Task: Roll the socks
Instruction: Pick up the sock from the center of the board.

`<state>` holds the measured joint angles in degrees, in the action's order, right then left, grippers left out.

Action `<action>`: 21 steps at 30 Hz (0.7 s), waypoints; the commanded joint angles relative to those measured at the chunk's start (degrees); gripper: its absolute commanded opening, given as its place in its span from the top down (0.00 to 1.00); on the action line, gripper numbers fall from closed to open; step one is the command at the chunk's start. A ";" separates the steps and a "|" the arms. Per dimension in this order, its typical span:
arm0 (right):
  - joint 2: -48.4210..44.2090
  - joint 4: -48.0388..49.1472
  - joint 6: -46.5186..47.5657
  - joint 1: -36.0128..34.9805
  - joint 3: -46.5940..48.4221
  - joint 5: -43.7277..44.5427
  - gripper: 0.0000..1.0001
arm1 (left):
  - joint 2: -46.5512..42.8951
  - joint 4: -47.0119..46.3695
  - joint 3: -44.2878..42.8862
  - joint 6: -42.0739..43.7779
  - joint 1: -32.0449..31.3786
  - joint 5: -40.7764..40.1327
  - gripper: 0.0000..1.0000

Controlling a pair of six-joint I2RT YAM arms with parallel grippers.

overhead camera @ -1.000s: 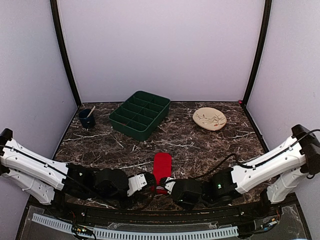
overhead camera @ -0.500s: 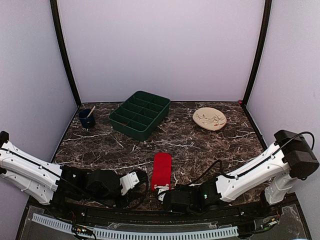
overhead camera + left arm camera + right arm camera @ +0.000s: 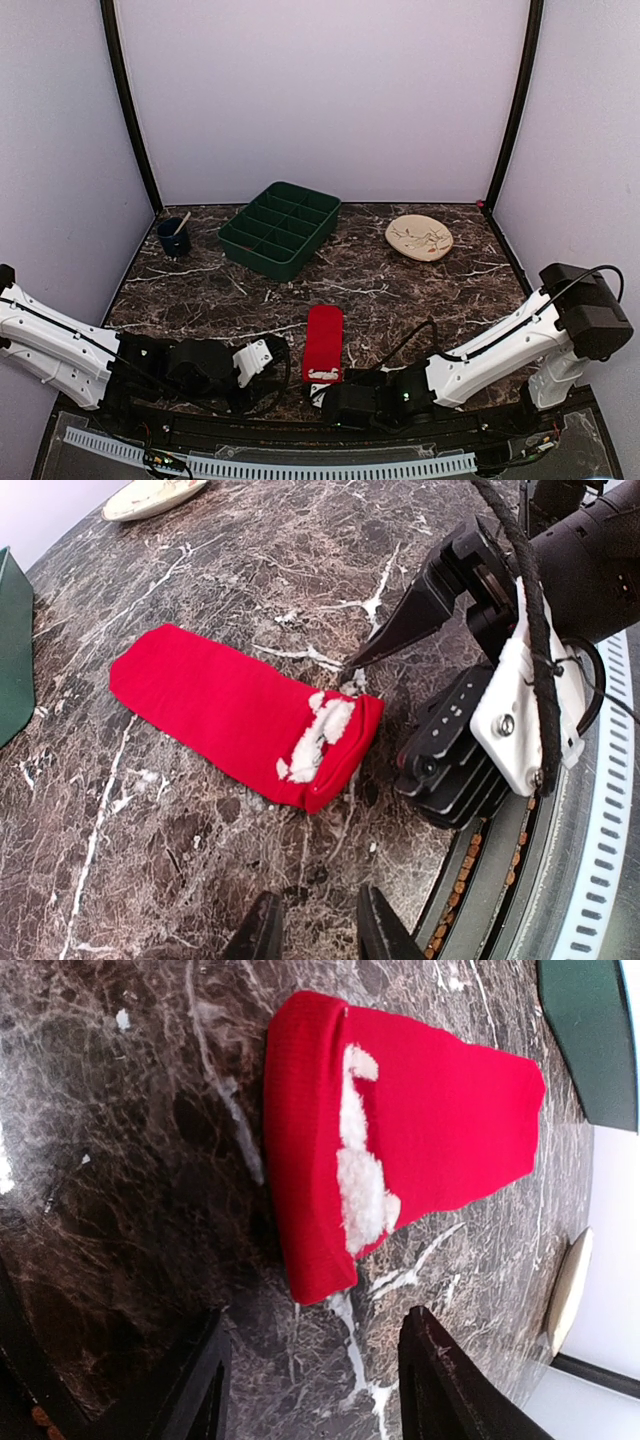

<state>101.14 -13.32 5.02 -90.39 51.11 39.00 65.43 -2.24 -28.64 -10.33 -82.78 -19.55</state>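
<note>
The red socks [image 3: 323, 340] lie flat as one long strip near the front middle of the marble table, white marks on the cuff end nearest the arms. The left wrist view shows the socks [image 3: 230, 705] ahead and apart from my left gripper [image 3: 315, 932], whose fingers stand narrowly apart over bare marble, nothing between them. My left gripper [image 3: 270, 355] sits to the left of the cuff. My right gripper [image 3: 320, 1380] is open wide just short of the cuff of the socks [image 3: 420, 1130], holding nothing. From above, my right gripper [image 3: 322, 386] lies right in front of the cuff.
A green compartment tray [image 3: 280, 228] stands at the back centre. A dark blue cup [image 3: 173, 237] with a stick in it is at the back left, a beige plate [image 3: 419, 238] at the back right. A black rail [image 3: 590, 810] runs along the near table edge.
Both grippers have shifted only slightly near the socks' near end. The right jaws have spread wider. The socks now lie free and flat.
</note>
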 commanded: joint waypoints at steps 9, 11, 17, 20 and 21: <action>3.77 2.64 9.39 -0.72 1.01 0.54 0.53 | -3.53 -2.18 2.53 0.41 -0.16 -3.10 0.73; 4.04 3.00 10.53 -0.73 0.95 0.28 0.55 | -3.72 -2.15 2.63 0.31 -0.16 -3.36 0.73; 5.02 3.62 12.19 -0.67 0.68 0.11 0.61 | -3.60 -2.15 2.66 0.10 -0.18 -3.48 0.73; 5.49 3.63 12.37 -0.43 0.78 -0.35 0.63 | -3.55 -2.00 2.58 -0.04 -0.13 -3.36 0.73; 5.68 3.57 12.39 -0.18 0.93 -0.68 0.63 | -3.49 -1.97 2.56 -0.06 -0.12 -3.39 0.73</action>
<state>104.38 -8.69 16.45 -90.50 51.99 40.60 62.76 -3.42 -26.79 -10.28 -82.78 -22.09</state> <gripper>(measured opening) 0.374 0.274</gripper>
